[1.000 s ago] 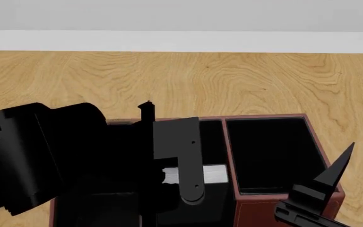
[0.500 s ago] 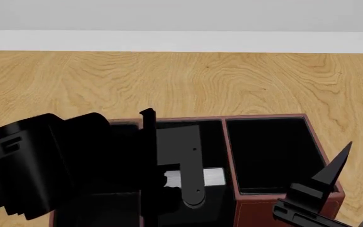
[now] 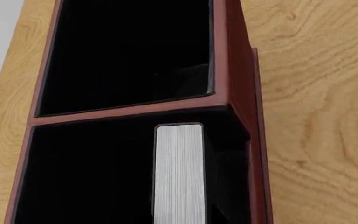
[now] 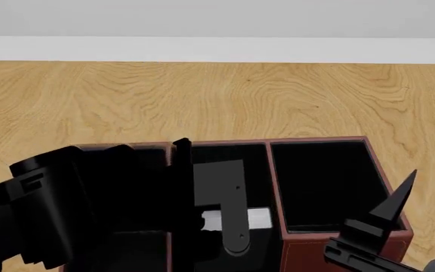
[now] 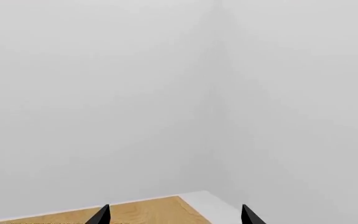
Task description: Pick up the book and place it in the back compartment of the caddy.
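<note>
The maroon caddy (image 4: pixel 317 139) with its black interior fills the lower part of the head view. My left gripper (image 4: pixel 233 224) reaches down into its middle column, shut on the book (image 4: pixel 258 219), whose pale page edges face up. In the left wrist view the book (image 3: pixel 179 172) stands inside a section, just past a maroon divider (image 3: pixel 123 112) and close to the caddy's outer wall (image 3: pixel 238 84). I cannot tell whether this section is the back compartment. My right gripper (image 4: pixel 376 226) hovers by the caddy's near right corner, open and holding nothing, its fingertips (image 5: pixel 102 215) well apart.
The wooden tabletop (image 4: pixel 225 96) runs from the caddy back to a pale wall (image 4: pixel 217 48). The right section (image 4: pixel 323 181) of the caddy lies beside the left arm (image 4: pixel 74 209). The right wrist view holds only grey wall and a table corner (image 5: pixel 148 210).
My left arm has sunk lower and a little to the right, taking the book deeper into the caddy. The right gripper has drifted slightly left.
</note>
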`<state>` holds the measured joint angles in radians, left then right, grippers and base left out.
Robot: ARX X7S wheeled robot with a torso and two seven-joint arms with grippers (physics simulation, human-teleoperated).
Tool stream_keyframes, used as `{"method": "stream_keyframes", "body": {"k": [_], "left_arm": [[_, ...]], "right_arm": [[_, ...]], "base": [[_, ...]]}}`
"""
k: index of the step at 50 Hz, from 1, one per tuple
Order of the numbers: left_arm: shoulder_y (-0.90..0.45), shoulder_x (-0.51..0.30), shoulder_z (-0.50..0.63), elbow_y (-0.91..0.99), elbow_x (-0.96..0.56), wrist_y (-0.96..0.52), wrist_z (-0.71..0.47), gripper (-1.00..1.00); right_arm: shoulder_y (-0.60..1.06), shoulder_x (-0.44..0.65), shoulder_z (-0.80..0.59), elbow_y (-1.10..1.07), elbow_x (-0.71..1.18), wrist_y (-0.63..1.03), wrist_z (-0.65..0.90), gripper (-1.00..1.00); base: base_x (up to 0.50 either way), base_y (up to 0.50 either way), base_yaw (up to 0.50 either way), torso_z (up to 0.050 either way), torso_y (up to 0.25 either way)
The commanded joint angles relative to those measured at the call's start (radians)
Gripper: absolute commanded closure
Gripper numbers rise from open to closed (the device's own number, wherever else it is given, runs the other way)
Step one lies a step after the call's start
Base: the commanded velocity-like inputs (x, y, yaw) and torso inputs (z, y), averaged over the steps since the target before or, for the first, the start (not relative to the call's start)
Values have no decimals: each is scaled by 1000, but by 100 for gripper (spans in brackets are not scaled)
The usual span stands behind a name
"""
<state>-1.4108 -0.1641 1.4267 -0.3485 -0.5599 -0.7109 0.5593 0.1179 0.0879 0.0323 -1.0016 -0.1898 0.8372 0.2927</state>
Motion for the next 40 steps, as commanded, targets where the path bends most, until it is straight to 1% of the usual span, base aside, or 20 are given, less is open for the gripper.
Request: {"method": "stream_keyframes", "body": {"k": [1,11,16,23,34,40], "left_arm": [[5,18,-3,-52,24,39,-24,100],[29,59,13,-172,59,126,0,100],[42,78,20,-228,71,164,16,100],[61,104,28,-305,84,208,34,100],[88,136,22,-381,86,256,38,100],[99,140,26,-376,85,255,34,100]], "right_arm": [[3,9,-8,13,11,-3,12,-100],[11,10,-40,-44,-36,57,9,-100],[-13,-13,-24,-41,-69,33,-26,-100],[-19,-15,-17,-17,-64,20,-23,-100],[-8,-8,-31,-15,-60,42,-12,-100],[1,-7,-41,-24,-64,62,-8,-100]], "base": [[0,0,0,0,0],[0,0,0,1,1],[0,0,0,0,2],[0,0,0,0,1],[1,-1,-3,0,0],[2,-2,-5,0,0]]}}
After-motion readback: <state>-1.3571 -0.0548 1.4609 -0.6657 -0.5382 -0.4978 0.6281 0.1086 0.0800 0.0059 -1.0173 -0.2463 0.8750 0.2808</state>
